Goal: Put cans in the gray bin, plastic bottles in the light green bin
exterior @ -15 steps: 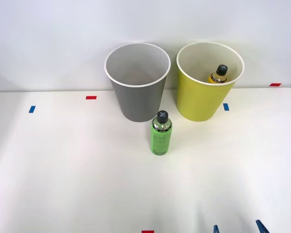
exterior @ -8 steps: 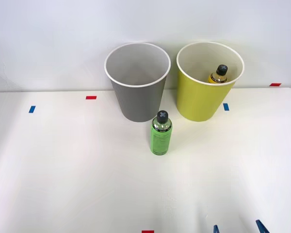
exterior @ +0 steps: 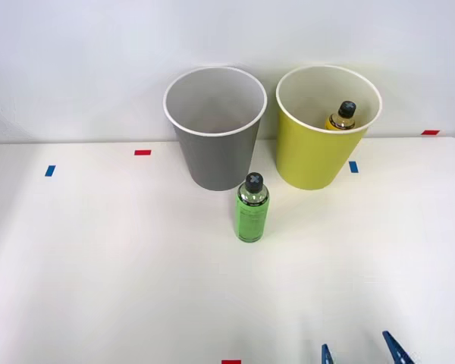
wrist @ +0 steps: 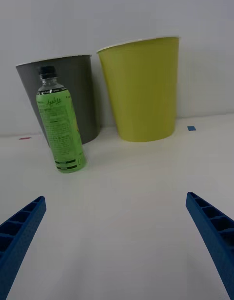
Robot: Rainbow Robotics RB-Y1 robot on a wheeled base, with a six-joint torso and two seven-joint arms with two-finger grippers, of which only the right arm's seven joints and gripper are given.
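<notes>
Surface: a plain white surface [exterior: 98, 265] is seen under everything, backed by a white wall; small red and blue tape marks [exterior: 142, 152] are stuck on it, upper left and right of the front view, with one more red mark at the bottom edge.
Gray bin: the tall tapered round gray bin with the white rim [exterior: 214, 129] is stood upright at upper centre of the front view; nothing is seen inside it.
Light green bin: the tall tapered round yellow-green bin with the white rim [exterior: 326, 129] is stood upright just right of the gray bin, near it but apart.
Amber bottle: a small yellowish-amber plastic bottle with a black screw cap [exterior: 342, 117] is held inside the light green bin, against its right inner wall; neck and cap are visible above the near rim.
Green bottle: a small clear plastic bottle with a bright green label and black screw cap [exterior: 252, 208] is stood upright on the surface, centre of the front view, just in front of the gray bin and below the gap between the bins. In the wrist view [wrist: 59, 124] it is seen overlapping the gray bin [wrist: 73, 95], left of the light green bin [wrist: 142, 88].
Right hand: the blue ribbed two-finger hand [exterior: 360, 355] is seen at the bottom right edge of the front view, released, fingers [wrist: 22, 231] spread wide, nothing grasped, well apart from the green bottle.
</notes>
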